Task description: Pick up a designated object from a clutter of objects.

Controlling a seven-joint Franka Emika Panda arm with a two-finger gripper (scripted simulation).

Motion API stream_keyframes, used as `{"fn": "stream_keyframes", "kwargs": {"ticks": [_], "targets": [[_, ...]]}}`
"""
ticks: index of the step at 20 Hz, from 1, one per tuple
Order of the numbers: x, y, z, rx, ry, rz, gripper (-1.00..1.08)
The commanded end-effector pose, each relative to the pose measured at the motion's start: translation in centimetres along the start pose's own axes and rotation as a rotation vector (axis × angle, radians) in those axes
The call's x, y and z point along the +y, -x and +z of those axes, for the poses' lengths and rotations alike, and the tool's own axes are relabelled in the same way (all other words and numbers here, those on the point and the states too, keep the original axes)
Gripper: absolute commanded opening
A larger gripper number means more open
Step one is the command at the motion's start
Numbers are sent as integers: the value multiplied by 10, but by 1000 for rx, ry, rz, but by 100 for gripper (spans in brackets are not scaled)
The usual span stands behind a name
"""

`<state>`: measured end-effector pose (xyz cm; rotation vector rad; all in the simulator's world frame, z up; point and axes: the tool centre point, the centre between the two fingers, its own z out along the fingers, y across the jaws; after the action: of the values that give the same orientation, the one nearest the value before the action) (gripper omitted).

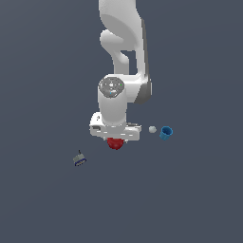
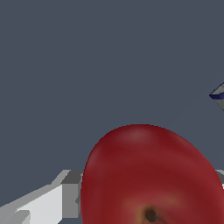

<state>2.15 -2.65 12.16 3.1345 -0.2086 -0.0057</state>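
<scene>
The dark-red apple lies under my hand near the middle of the exterior view, half hidden by it. In the wrist view the apple fills the space between the fingers, dimple and stem showing. My gripper stands straight over it. One grey finger lies against one side of the apple, and a sliver of the other finger shows at the opposite side. The jaws look closed on the apple. I cannot tell whether the apple is off the floor.
A blue cup and a tiny white ball lie toward the exterior view's right. A small grey-and-blue block lies toward its left, and its corner shows in the wrist view. The floor is plain dark grey.
</scene>
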Motion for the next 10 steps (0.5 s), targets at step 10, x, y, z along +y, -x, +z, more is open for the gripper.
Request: {"fn": "stream_keyframes", "kwargs": {"ticks": [10], "targets": [[10,37,-108,4,-1,0,-100]]}}
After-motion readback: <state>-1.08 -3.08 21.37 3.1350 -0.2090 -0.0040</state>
